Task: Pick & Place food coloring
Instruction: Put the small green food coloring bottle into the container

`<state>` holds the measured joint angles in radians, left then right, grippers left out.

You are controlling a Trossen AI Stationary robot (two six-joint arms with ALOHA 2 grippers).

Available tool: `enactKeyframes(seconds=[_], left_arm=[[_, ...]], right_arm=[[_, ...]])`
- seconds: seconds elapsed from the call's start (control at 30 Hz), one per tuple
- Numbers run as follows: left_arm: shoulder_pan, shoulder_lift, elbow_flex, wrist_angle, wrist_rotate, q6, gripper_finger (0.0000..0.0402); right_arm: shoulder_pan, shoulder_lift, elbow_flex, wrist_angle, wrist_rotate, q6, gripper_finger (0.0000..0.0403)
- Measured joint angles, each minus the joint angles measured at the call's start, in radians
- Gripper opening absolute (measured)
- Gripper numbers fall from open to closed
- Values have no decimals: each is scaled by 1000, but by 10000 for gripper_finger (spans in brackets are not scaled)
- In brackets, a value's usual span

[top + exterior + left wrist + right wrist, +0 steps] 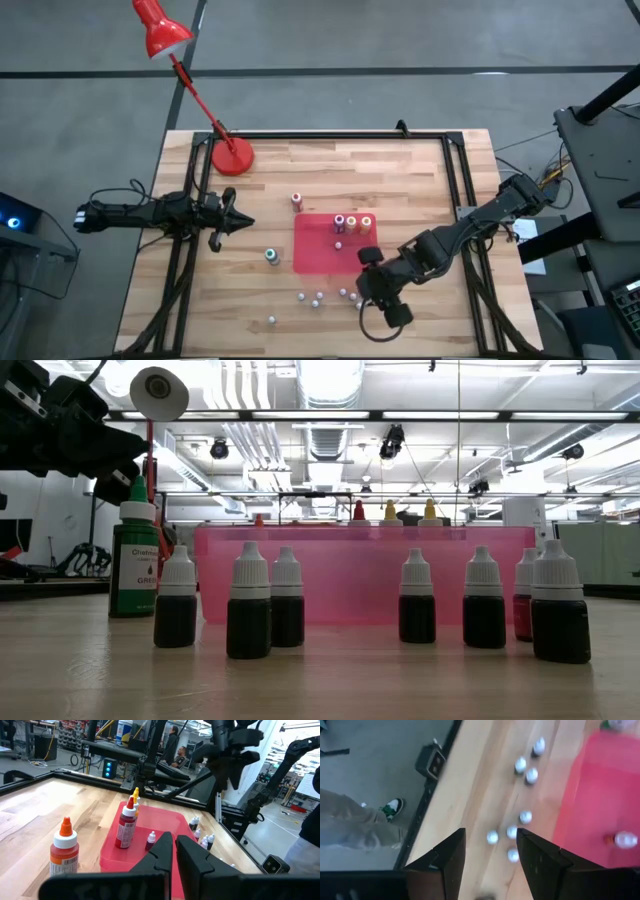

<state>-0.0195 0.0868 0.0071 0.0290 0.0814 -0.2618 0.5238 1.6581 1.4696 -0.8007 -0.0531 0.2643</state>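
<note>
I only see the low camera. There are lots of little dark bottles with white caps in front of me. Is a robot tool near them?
Observer: Yes. The right tool hangs over the little bottles, open and holding nothing.
Operator: What's inside the pink box behind them? I only see pointy tops.
Observer: Three food coloring bottles, pink, orange and yellow-orange, stand in a row along the far edge of the red tray.
Operator: Where's the other arm?
Observer: The left tool is shut, above the table to the left of the tray.
</note>
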Motion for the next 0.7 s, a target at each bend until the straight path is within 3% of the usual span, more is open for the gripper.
enactKeyframes(seconds=[0.47,0.7], left_arm=[[0,0,0,0,0,0,0],[0,0,0,0,0,0,0]], right_arm=[[48,-1,-2,-242,81,492,169],[48,0,-30,-270,80,613,169]])
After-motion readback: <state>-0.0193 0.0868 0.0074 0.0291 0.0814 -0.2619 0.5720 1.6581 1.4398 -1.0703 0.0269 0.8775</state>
